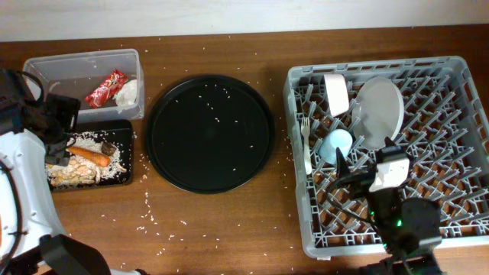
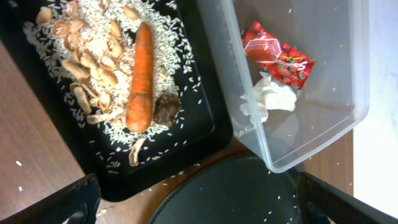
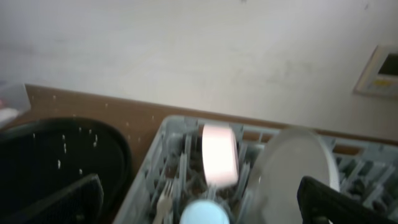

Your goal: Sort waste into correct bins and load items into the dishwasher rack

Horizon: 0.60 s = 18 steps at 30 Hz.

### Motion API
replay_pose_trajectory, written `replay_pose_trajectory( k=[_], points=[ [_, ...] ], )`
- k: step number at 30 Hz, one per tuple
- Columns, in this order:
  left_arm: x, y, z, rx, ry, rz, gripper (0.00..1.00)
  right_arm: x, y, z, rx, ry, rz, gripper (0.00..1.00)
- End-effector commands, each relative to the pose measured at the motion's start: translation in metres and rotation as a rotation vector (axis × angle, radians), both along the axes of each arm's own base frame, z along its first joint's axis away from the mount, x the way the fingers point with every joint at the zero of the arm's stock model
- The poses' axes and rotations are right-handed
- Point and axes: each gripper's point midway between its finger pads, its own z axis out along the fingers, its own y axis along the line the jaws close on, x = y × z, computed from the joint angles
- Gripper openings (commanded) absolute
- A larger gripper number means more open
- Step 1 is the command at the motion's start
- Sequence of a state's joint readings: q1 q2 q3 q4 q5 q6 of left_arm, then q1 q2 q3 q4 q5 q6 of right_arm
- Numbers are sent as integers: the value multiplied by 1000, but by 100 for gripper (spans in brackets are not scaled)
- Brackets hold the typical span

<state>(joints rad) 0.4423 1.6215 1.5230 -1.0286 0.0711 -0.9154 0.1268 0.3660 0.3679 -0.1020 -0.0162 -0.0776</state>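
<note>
The clear tub (image 1: 84, 55) holds the red wrapper (image 1: 105, 88) and the white napkin (image 1: 127, 92). In front of it, the small black tray (image 1: 126, 126) carries the carrot (image 1: 88, 155), the brown scrap (image 1: 108, 147) and rice crumbs. My left gripper (image 1: 63, 130) hovers open and empty at that tray's left side. The left wrist view has the carrot (image 2: 140, 78), scrap (image 2: 166, 109), wrapper (image 2: 277, 56) and napkin (image 2: 270, 99). The grey rack (image 1: 296, 183) holds the bowl (image 1: 335, 92), plate (image 1: 377, 112), cup (image 1: 336, 145) and fork (image 1: 306, 141). Above the rack, my right gripper (image 1: 348, 174) is open and empty.
A large round black tray (image 1: 210, 132) with a few rice grains lies between the bins and the rack. Rice grains are scattered over the brown table. The left arm's white links run down the left edge. The right arm's wrist reaches in over the rack's front.
</note>
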Motion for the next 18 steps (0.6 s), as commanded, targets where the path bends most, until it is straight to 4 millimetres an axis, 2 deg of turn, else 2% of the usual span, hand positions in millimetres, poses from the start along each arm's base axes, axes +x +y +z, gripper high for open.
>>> replay_pose_trajectory(
  k=[1, 4, 7, 11, 13, 18],
  points=[
    [2, 0, 3, 10, -8, -12, 99, -5, -1, -28, 24, -67, 0, 99],
    [2, 0, 3, 10, -9, -12, 99, -8, -1, -50, 27, -97, 0, 99],
    [2, 0, 3, 10, -9, -12, 99, -11, -4, -63, 29, -113, -11, 99],
    [2, 0, 3, 10, -9, -12, 99, -14, -8, -76, 21, -68, -33, 99],
    [2, 0, 3, 10, -8, -12, 99, -16, -8, -88, 15, -20, -33, 99],
    [2, 0, 3, 10, -9, -12, 99, -16, -7, -88, 8, -21, -28, 99]
  ],
)
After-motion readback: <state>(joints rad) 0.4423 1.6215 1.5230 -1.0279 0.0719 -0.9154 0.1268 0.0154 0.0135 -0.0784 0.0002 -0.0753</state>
